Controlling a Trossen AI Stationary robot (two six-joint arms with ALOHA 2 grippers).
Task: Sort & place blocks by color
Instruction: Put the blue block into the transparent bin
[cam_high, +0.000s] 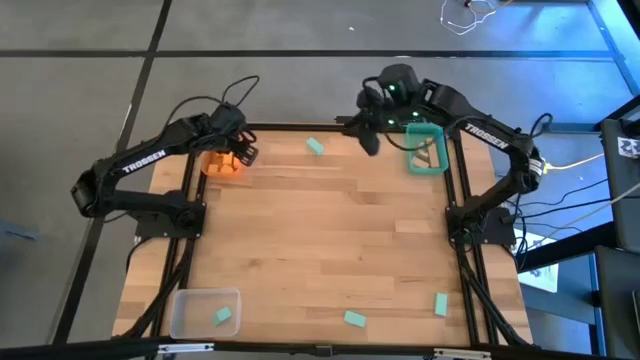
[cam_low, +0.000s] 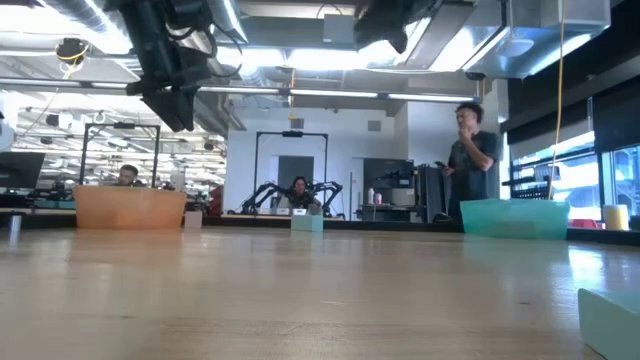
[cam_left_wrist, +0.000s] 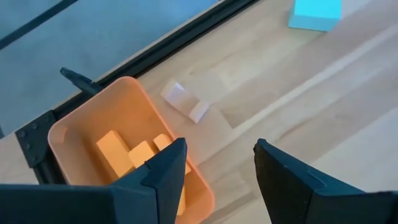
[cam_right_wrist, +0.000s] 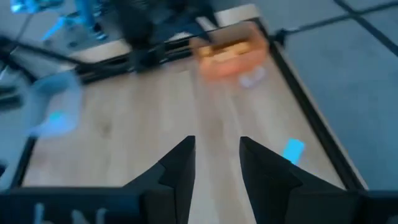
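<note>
Blocks: orange ones (cam_left_wrist: 121, 152) lie in the orange bin (cam_high: 222, 164) beneath the open, empty left claw (cam_high: 243, 153); teal ones (cam_high: 355, 319) scattered on the counter (cam_high: 320, 240); right claw (cam_high: 366, 138) parted, empty, beside the teal bin (cam_high: 425, 150).

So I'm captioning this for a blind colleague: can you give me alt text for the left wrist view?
The left hand, open and empty, hangs over the rim of an orange bin holding orange blocks at the table's corner. A pale block lies on the wood beside the bin, and a teal block lies farther off.
</note>
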